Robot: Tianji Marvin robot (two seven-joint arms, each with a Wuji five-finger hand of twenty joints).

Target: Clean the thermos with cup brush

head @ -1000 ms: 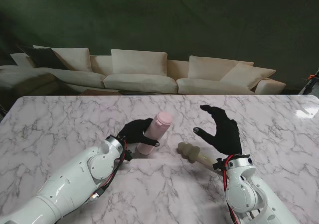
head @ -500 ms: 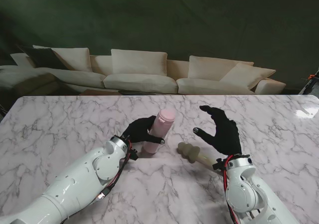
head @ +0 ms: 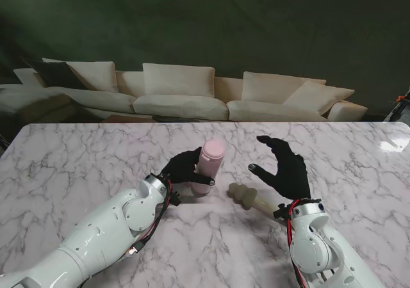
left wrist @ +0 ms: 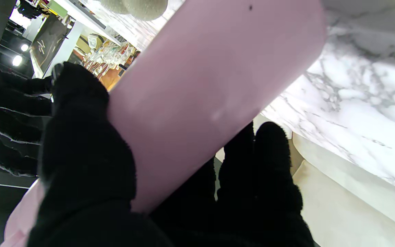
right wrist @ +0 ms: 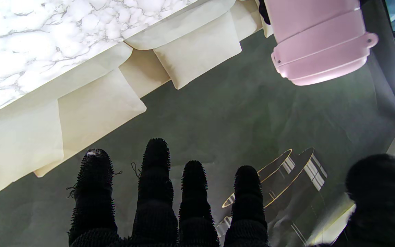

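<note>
From the stand's view, the left hand (head: 181,169) is wrapped around the lower body of the pink thermos (head: 208,163), thumb across its front and fingers behind it, holding it nearly upright with its lidded top tilted slightly away from me. Its base is at or just above the marble table (head: 77,166) — which of the two I cannot tell. Just to the right of the thermos lies the cup brush (head: 251,198), its pale lobed sponge head pointing toward the thermos and its handle running toward the right wrist. The right hand (head: 286,166) hovers above the brush handle, holding nothing, fingers spread and slightly curved, thumb apart from the rest. A cream sofa (head: 186,96) stands beyond the far edge of the table.

In the left wrist view, the pink body of the thermos (left wrist: 201,85) fills most of the frame, clamped between the black-gloved thumb (left wrist: 84,137) on one side and the fingers (left wrist: 269,164) on the other. The sponge head of the brush (left wrist: 139,4) shows at the frame's edge.

In the right wrist view, four gloved fingers (right wrist: 156,178) stand apart with nothing between them — the thumb (right wrist: 379,192) is well off to the side. The thermos lid (right wrist: 321,51) shows against the dark wall, with sofa cushions (right wrist: 197,48) and the table edge (right wrist: 46,41) also in view.
</note>
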